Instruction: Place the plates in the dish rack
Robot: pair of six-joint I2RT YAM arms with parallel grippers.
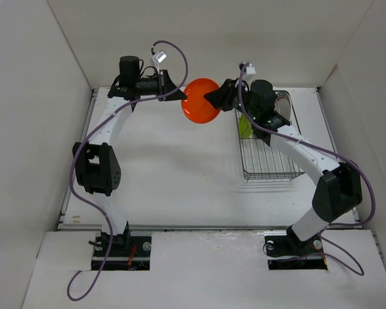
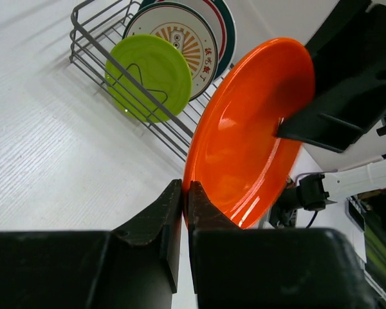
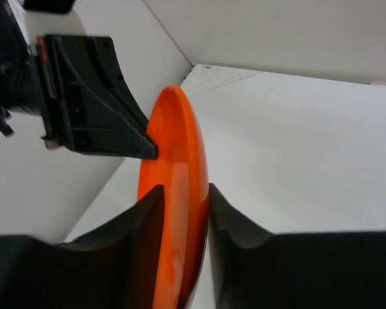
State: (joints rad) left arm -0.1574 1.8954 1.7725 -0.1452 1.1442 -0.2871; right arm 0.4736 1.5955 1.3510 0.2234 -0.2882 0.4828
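Observation:
The orange plate (image 1: pixel 201 101) hangs roughly flat above the table's far middle, held from one side. My left gripper (image 1: pixel 180 95) is shut on its left rim, which shows pinched between the jaws in the left wrist view (image 2: pixel 185 193). My right gripper (image 1: pixel 212 98) is closing on the opposite rim, with the plate (image 3: pixel 180 148) between its jaws. The black wire dish rack (image 1: pixel 270 170) stands at the right. In it, upright, are the lime-green plate (image 2: pixel 148 74), the sunburst plate (image 2: pixel 180 35) and the banded white plate (image 2: pixel 224 26).
White walls close in the table on the left, back and right. The rack's near half (image 1: pixel 273 161) holds only bare prongs. My right arm's forearm (image 1: pixel 296 145) crosses above the rack.

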